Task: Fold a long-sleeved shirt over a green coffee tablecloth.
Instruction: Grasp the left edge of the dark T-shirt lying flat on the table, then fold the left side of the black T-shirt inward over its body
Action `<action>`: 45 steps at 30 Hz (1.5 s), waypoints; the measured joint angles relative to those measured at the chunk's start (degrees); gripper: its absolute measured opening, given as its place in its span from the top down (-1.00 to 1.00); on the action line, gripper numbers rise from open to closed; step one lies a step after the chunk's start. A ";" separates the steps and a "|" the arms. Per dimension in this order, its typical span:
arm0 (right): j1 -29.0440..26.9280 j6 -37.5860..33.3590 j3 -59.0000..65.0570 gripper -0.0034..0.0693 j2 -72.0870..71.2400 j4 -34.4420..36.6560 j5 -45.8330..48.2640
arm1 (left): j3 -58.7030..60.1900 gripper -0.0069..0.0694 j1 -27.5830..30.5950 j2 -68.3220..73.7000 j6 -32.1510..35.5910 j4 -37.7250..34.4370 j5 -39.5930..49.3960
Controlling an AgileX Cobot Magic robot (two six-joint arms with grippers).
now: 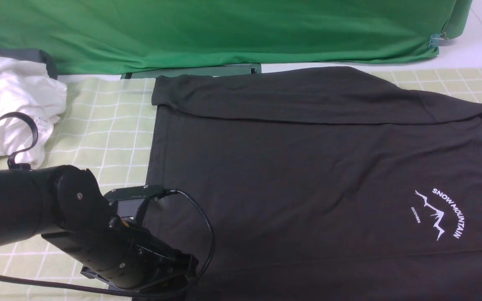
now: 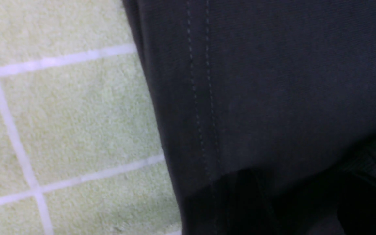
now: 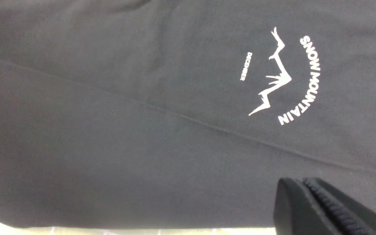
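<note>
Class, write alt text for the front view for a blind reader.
A black long-sleeved shirt with a white SNOW MOUNTAIN print lies spread on a pale green grid tablecloth, one sleeve folded along its far edge. The robot's left arm leans over its hem; a white garment lies far left.

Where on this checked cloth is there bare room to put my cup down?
Best patch: the bare tablecloth between the white garment and the hem of the black shirt. A thin strip also shows at the far right, beyond the shirt's sleeve. The shirt crowds the middle and right; the robot's left arm crowds the near left.
</note>
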 joint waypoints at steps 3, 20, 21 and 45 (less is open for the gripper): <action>0.00 0.00 0.05 0.77 0.00 0.00 -0.05 | 0.06 0.06 0.00 0.00 0.00 -0.29 0.88; 0.00 0.00 0.05 0.74 0.00 0.00 -0.25 | -2.48 0.77 0.00 -1.68 4.71 -0.15 5.24; 0.00 0.00 0.05 0.73 0.00 0.00 -0.25 | -3.24 0.77 0.00 -2.27 4.71 0.17 5.79; 0.00 -0.03 0.05 0.71 0.00 0.00 -0.88 | -39.78 0.77 3.28 10.84 -11.77 15.97 12.30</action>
